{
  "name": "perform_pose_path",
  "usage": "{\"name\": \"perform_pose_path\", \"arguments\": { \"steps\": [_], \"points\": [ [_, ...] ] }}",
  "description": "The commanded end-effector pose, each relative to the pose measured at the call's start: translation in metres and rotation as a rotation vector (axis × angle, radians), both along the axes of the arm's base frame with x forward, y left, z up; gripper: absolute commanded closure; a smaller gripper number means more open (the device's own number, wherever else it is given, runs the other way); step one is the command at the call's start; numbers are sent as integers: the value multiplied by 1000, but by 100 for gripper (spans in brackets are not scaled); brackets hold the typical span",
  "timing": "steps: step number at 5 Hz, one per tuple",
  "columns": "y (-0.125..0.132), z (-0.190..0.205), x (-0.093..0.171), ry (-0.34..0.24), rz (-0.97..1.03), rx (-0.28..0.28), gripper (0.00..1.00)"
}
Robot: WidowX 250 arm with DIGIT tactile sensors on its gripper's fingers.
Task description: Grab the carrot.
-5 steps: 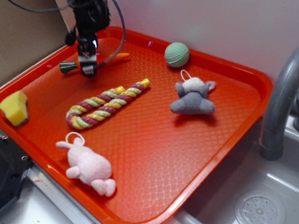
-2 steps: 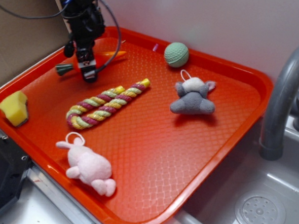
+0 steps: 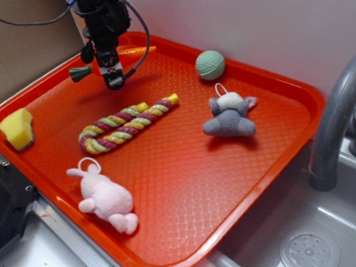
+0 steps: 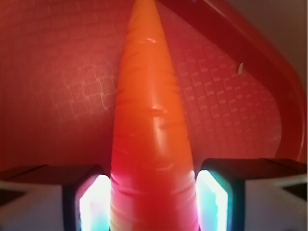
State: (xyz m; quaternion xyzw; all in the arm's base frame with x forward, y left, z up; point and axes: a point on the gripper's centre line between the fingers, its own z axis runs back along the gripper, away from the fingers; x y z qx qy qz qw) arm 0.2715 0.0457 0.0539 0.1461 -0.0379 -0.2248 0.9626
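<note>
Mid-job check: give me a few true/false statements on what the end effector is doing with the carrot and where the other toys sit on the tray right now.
1. The end effector is shut on the carrot, one finger on each side. True.
2. The carrot's green stem sticks out on the side away from the green ball. True.
3. The braided rope toy is in the end effector. False: it lies flat on the red tray, apart from the end effector.
4. The pink plush sits next to the green ball. False: it lies at the tray's near edge; the grey plush is the one near the ball.
5. The yellow sponge lies at the tray's left corner. True.
</note>
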Motion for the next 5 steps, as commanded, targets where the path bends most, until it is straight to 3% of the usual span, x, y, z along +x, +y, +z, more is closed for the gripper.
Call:
{"name": "perform_pose_path", "arguments": {
  "steps": [1, 2, 3, 4, 5],
  "points": [
    [-78, 102, -9, -7, 190, -90, 100],
    [-98, 138, -20, 29, 232, -156, 100],
    [-112, 159, -23, 29, 224, -196, 100],
    [-111, 171, -31, -64, 176, -179, 100],
    [-90, 165, -27, -116, 268, -144, 100]
  ]
}}
